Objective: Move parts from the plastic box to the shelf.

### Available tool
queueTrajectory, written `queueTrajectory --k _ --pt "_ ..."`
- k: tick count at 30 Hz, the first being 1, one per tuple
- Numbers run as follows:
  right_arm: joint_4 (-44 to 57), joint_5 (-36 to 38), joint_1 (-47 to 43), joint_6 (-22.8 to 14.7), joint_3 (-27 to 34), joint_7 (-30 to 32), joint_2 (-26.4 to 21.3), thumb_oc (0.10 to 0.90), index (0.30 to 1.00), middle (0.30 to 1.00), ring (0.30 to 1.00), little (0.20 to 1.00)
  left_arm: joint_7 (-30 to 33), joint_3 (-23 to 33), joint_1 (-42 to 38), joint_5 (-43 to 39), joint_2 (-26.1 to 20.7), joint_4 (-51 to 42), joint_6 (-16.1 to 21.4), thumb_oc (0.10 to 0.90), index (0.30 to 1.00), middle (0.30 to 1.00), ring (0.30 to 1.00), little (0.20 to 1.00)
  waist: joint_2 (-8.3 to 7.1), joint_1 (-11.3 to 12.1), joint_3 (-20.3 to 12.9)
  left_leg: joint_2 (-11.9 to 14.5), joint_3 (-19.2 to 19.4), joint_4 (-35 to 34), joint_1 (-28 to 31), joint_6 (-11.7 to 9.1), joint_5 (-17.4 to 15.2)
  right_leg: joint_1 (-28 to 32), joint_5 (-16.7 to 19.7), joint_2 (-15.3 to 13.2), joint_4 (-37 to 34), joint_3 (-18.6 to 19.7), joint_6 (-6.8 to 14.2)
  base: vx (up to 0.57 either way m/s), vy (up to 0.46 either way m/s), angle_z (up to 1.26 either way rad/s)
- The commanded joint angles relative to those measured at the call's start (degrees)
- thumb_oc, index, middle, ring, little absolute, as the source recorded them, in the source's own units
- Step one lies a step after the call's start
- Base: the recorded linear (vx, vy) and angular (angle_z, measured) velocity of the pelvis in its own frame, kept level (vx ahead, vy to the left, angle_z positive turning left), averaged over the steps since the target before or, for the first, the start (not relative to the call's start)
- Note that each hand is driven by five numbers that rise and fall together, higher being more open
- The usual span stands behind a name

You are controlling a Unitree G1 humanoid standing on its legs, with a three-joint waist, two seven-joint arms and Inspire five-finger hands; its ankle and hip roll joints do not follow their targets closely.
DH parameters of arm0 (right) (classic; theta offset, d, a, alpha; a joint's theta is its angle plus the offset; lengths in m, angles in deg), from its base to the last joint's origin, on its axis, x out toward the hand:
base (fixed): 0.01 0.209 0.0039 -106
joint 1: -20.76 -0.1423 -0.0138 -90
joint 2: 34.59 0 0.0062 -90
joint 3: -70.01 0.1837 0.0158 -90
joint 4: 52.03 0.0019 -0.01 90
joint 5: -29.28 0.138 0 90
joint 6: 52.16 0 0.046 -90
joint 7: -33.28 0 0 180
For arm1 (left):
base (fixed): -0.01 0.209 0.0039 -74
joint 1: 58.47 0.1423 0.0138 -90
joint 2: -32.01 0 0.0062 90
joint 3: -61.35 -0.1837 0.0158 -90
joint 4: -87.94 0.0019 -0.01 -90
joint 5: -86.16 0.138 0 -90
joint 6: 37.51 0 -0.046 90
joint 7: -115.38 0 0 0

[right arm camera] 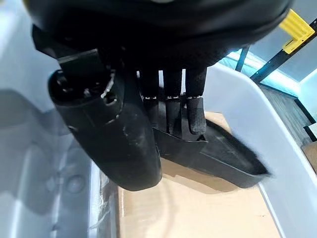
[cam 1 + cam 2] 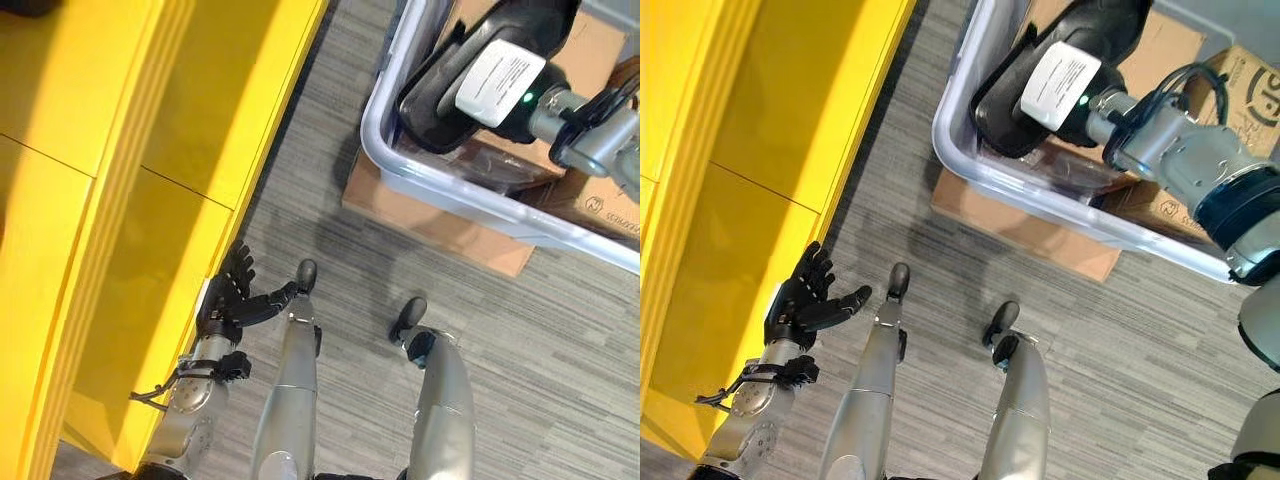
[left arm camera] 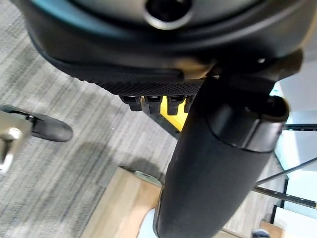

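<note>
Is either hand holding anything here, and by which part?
The right hand is inside the plastic box, fingers and thumb closed on the upper edge of a black part. The left hand is open beside the yellow shelf, holding nothing.

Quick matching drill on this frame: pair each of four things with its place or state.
1. left hand
2. right hand
3. black part
4. plastic box

a. sits on cardboard
b. open, beside the yellow shelf
c. inside the box, under the fingers
d. reaching into the box, fingers on the part

Pairs: 1-b, 2-d, 3-c, 4-a
</note>
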Motion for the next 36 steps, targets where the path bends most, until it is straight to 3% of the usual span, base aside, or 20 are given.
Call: queueTrajectory --k 1,4,5,11,17,18,24,28,32,35,36 --pt "-0.1 3.42 -5.81 2.57 -1.04 1.44 -4.29 0.4 0.3 0.3 0.3 0.3 -0.56 1.25 -0.77 1.27 -0.89 -5.48 4.11 0.9 1.0 1.0 1.0 1.0 0.19 0.94 -0.34 4.21 0.09 1.35 9.12 0.63 -9.04 3.09 4.22 -0.64 -2.29 4.32 6.89 0.0 0.0 0.0" --pt "-0.1 3.42 -5.81 2.57 -1.04 1.44 -4.29 0.4 0.3 0.3 0.3 0.3 -0.56 1.25 -0.77 1.27 -0.89 -5.48 4.11 0.9 1.0 1.0 1.0 1.0 0.2 0.94 -0.34 4.21 0.09 1.35 9.12 0.63 -9.04 3.09 4.22 -0.64 -2.29 4.32 6.89 0.02 0.015 0.0" --pt "5.5 8.59 -5.67 1.72 -1.04 0.4 -5.74 0.4 0.3 0.3 0.3 0.3 -1.42 1.79 -1.39 2.08 -0.01 -4.63 3.67 0.9 1.0 1.0 1.0 1.0 -0.25 0.2 -2.54 4.85 0.55 -3.25 17.17 0.62 -7.87 12.46 6.25 0.25 -9.05 3.0 7.02 0.06 0.057 -0.04" --pt "11.33 12.38 -5.2 0.11 -0.64 -1.44 -7.08 0.4 0.3 0.3 0.3 0.3 -2.79 2.92 -1.03 2.08 -0.66 -3.94 3.33 0.9 1.0 1.0 1.0 1.0 -1.08 -0.49 -6.15 5.48 1.02 -8.25 24.05 0.85 -6.35 21.53 9.38 1.62 -17.69 1.61 7.46 0.07 0.032 -0.09" --pt "20.1 18.77 -1.19 -2.58 4.82 -2.83 -9.99 0.4 0.3 0.3 0.3 0.3 -5.27 5.76 1.66 3.71 -2.52 -5.6 2.81 0.9 1.0 1.0 1.0 1.0 -2.36 -1.91 -13.34 6.22 2.53 -15.83 32.39 0.8 -4.82 31.42 12.34 3.11 -28.74 1.19 8.23 0.1 0.036 -0.14" --pt "21.71 20.43 -0.08 -3.26 6.51 -3.14 -10.83 0.4 0.3 0.3 0.3 0.3 -5.65 6.62 2.69 4.51 -2.49 -5.48 2.79 0.9 1.0 1.0 1.0 1.0 -2.53 -2.46 -15.88 6.54 3.38 -18.42 34.97 0.54 -4.04 34.17 13.64 3.38 -32.46 1.16 8.58 0.12 0.044 -0.06" --pt "24.3 22.95 0.77 -4.48 8.58 -4.05 -12.06 0.4 0.3 0.3 0.3 0.3 -6.57 8.64 4.38 5.16 -2.01 -5.36 2.66 0.9 1.0 1.0 1.0 1.0 -3.03 -3.74 -21.95 6.73 5.6 -21.65 39.0 -0.07 -3.71 38.93 17.38 4.09 -40.09 1.38 9.62 0.06 0.04 -0.11" --pt "24.57 23.76 1.13 -4.67 9.53 -3.95 -12.52 0.4 0.3 0.3 0.3 0.3 -5.99 9.28 4.46 7.53 -2.31 -5.63 2.85 0.9 1.0 1.0 1.0 1.0 -3.07 -4.07 -23.42 6.87 6.25 -21.65 39.7 -0.17 -4.02 40.08 17.96 4.12 -41.59 1.67 9.75 0.01 0.025 -0.1" --pt "25.71 25.55 2.95 -5.45 12.33 -4.07 -12.62 0.4 0.3 0.3 0.3 0.3 -2.9 11.54 2.98 15.55 -5.07 -6.55 4.46 0.9 1.0 1.0 1.0 1.0 -3.21 -4.68 -25.8 6.62 7.39 -21.65 40.68 -0.31 -4.64 41.41 18.75 4.02 -43.43 2.11 10.08 0.01 0.036 -0.07" --pt "25.9 25.39 3.72 -6.55 12.99 -4.04 -11.46 0.4 0.3 0.3 0.3 0.3 1.25 13.27 1.78 25.28 -8.14 -7.24 5.84 0.9 1.0 1.0 1.0 1.0 -3.6 -4.85 -27.38 6.8 8.3 -21.65 41.99 -0.36 -5.16 42.15 18.63 4.06 -43.69 3.22 10.12 0.02 0.011 -0.13" --pt "25.89 24.86 3.91 -7.1 12.88 -3.92 -10.72 0.4 0.3 0.3 0.3 0.3 4.33 14.24 0.9 31.93 -10.78 -8.5 6.26 0.9 1.0 1.0 1.0 1.0 -3.59 -4.98 -28.17 6.82 8.54 -21.65 42.67 -0.29 -5.57 42.55 18.56 4.04 -43.66 3.52 10.22 0.03 0.01 -0.27"
